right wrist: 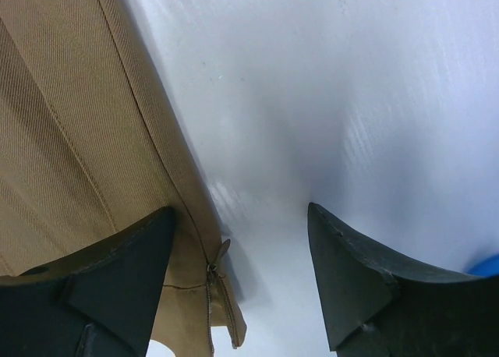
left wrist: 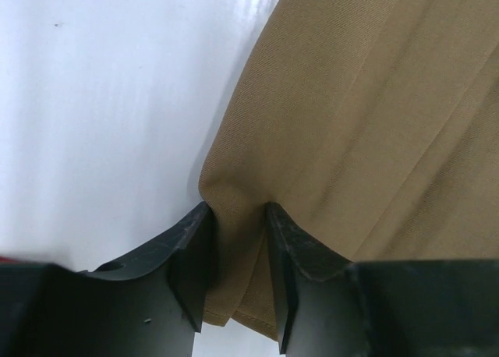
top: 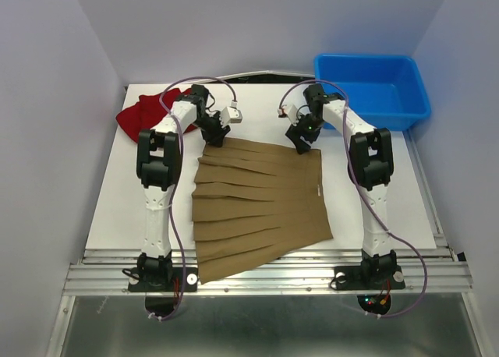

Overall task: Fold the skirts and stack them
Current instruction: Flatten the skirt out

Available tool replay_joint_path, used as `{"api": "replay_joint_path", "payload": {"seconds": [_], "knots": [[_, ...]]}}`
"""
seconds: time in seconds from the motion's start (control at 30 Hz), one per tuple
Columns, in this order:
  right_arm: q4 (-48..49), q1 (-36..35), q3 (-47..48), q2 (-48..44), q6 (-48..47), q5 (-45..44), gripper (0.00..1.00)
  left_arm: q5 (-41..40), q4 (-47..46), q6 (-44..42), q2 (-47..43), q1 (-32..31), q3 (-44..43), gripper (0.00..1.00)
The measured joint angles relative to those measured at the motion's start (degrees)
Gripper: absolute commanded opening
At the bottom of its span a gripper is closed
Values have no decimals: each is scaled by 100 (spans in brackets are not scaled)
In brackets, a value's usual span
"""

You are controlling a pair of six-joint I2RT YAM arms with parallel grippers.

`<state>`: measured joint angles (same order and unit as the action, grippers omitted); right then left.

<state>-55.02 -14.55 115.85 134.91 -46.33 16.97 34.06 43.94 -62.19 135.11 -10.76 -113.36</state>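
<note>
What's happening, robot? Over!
Left gripper closing on tan skirt, far corner. Right gripper open, straddling its other far corner. Red skirt crumpled, far left. Nothing blocking.

We're in a robotics lab cell here: bare pale walls [top: 47, 100] boxing in a white tabletop [top: 413, 205], left arm [top: 156, 217] and right arm [top: 376, 217] bolted onto an aluminium rail [top: 265, 277], blue bin [top: 370, 88] behind.

Both arms rise from bases at the bottom of the top view, bend at mid-frame and reach toward the upper centre. The left arm [top: 160, 170] leans inward from the left. The left gripper [left wrist: 238, 210] tips down, its jaws closing on a fold of the tan skirt [left wrist: 351, 123]. The right arm [top: 370, 166] mirrors this pose from the right. The right gripper [right wrist: 242, 217] points down with its jaws spread wide.
</note>
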Motion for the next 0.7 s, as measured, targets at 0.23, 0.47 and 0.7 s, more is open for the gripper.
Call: {"api": "replay_joint_path", "payload": {"seconds": [0.23, 0.47, 0.7], "knots": [[-636, 107, 225, -20, 24, 131, 75, 61, 83, -98, -70, -4, 114, 27], [-1132, 417, 444, -20, -39, 219, 74, 63, 160, -98, -70, -4, 105, 22], [-1408, 509, 431, -2, -160, 337, 65, -15, 310, -101, -70, -4, 42, 18]]}}
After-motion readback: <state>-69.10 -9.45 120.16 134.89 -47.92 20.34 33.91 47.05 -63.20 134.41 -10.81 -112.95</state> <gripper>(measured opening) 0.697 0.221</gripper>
